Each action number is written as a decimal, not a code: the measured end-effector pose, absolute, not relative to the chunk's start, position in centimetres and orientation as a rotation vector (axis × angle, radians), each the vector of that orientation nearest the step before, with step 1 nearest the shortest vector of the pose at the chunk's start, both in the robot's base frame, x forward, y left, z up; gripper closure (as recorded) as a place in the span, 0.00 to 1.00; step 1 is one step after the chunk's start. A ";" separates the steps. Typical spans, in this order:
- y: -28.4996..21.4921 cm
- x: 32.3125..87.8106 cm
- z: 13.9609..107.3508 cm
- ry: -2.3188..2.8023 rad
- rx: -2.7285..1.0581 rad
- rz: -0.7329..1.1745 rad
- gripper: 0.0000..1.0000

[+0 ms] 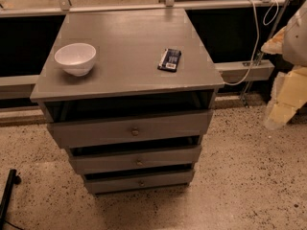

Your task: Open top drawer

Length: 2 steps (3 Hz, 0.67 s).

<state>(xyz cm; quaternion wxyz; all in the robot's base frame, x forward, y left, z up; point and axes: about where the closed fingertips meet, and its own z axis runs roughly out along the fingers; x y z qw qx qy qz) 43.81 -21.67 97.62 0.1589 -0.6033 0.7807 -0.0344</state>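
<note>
Gripper (pixel 284 97) right edge, well apart from top drawer (pixel 96 130) knob (pixel 135 132); state open. Risk: slips off small round knob.

"Where's its arm (pixel 295 37)?"
"Off to the right of the top drawer (pixel 132 128), well apart from it, pale, partly cut off at the edge."
"And the hand (pixel 276 111)?"
"At the arm's low end, higher than that drawer's front, pointing down."

You're looking at three drawers, counting the top drawer (pixel 96 132), three knobs (pixel 135 131), one bowl (pixel 75 57), one packet (pixel 170 60), one gripper (pixel 279 108) far right.
</note>
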 end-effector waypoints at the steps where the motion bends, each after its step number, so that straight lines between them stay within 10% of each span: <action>1: -21.7 43.8 97.6 2.232 -1.725 -0.098 0.00; 2: -20.6 43.9 95.6 2.174 -1.741 -0.073 0.00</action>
